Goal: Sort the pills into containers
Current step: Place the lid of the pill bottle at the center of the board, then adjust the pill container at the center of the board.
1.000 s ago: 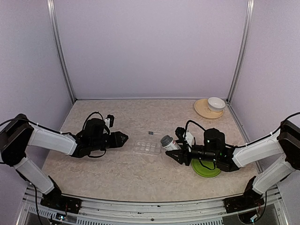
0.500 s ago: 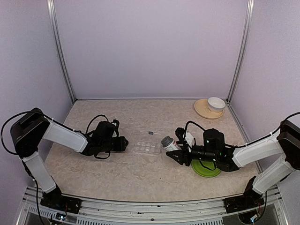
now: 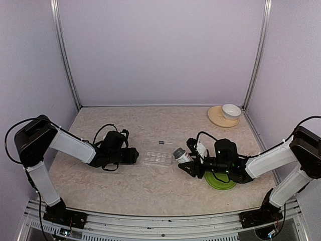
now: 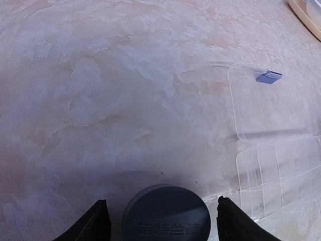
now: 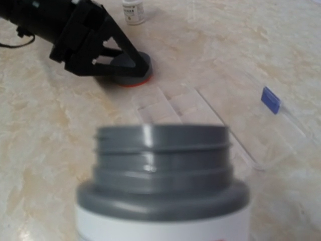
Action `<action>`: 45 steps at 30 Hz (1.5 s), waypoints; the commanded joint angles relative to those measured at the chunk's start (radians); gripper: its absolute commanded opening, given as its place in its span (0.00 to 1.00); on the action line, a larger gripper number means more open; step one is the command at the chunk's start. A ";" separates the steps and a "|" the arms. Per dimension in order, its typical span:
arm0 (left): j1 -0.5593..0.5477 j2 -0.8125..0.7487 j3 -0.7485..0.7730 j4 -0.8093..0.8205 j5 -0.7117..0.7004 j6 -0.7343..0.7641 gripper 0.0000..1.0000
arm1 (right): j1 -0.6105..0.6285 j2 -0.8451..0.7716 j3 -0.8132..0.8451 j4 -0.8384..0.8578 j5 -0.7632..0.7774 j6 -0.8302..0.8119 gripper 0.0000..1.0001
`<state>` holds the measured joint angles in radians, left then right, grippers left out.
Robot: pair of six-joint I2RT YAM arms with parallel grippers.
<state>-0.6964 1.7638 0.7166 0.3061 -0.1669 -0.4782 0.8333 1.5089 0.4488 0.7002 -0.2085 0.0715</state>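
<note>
The clear pill box (image 3: 157,158) lies open mid-table. The left wrist view shows its compartments (image 4: 281,173) and its flat lid with a blue latch (image 4: 269,76). My left gripper (image 3: 131,155) is low on the table just left of the box. Its open fingers (image 4: 98,223) straddle a grey bottle cap (image 4: 166,213) with a gap on each side. My right gripper (image 3: 190,161) is shut on a white pill bottle (image 3: 180,153), tilted towards the box. The bottle's uncapped grey neck (image 5: 161,155) fills the right wrist view. No pills show.
A round green plate (image 3: 220,181) lies under my right arm. A white bowl (image 3: 231,110) sits on a tan plate (image 3: 218,117) at the back right. A small white bottle (image 5: 133,11) stands behind my left gripper. The lid's blue latch is at the back of the box.
My left gripper has come down low on the table. My right gripper with the bottle has shifted slightly left.
</note>
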 commanded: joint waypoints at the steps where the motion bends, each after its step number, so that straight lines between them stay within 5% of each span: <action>1: -0.005 0.003 0.011 0.001 -0.010 0.006 0.76 | -0.013 0.027 0.034 0.035 -0.006 0.007 0.17; 13: -0.017 -0.016 0.038 -0.024 -0.014 0.026 0.90 | -0.020 0.091 0.083 -0.020 -0.023 -0.007 0.17; 45: -0.031 0.009 0.058 -0.020 0.012 0.032 0.92 | -0.021 0.202 0.237 -0.292 -0.023 -0.033 0.17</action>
<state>-0.7208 1.7626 0.7547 0.2882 -0.1623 -0.4591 0.8219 1.6962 0.6518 0.4232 -0.2272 0.0437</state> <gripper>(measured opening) 0.920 0.527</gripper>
